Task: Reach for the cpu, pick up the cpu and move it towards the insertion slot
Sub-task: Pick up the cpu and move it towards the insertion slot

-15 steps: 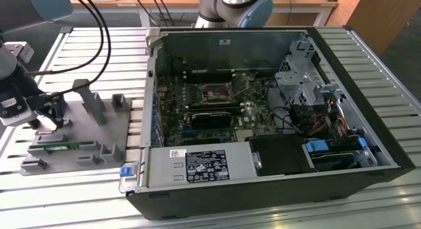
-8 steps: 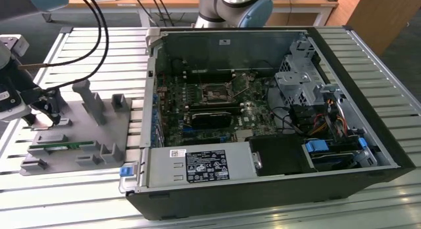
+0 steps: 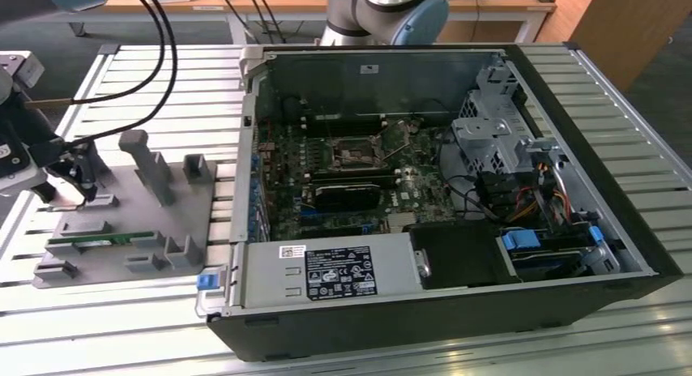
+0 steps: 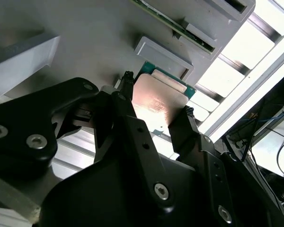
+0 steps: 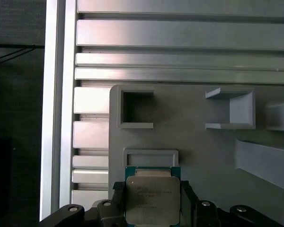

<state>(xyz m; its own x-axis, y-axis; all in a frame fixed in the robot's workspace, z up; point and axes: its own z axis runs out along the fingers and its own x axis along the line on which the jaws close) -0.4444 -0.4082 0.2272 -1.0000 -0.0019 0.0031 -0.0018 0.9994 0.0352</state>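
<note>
The claw (image 4: 158, 93) is closed on the cpu (image 4: 159, 105). Its two black fingers (image 4: 128, 106) press against opposite edges of the chip, whose silvery lid faces the camera and whose green substrate shows along the far edge. In the first wrist view the cpu (image 5: 153, 199) sits between those fingers, just beside a low grey U-shaped stop (image 5: 150, 154) on the grey fixture plate (image 5: 194, 142). Whether the chip is clear of the plate or resting on it, I cannot tell. In the exterior view the claw (image 3: 71, 186) hangs over the fixture plate (image 3: 130, 222) at the exterior view's left, on the slatted aluminium desk (image 3: 162, 84). A green memory stick (image 3: 97, 241) lies in a holder near the plate's near edge. The insertion slot (image 3: 355, 155) is well apart from the claw, on the green motherboard inside the open computer case (image 3: 578, 100), with a labelled power supply (image 3: 324, 275) along the case's near side.
</note>
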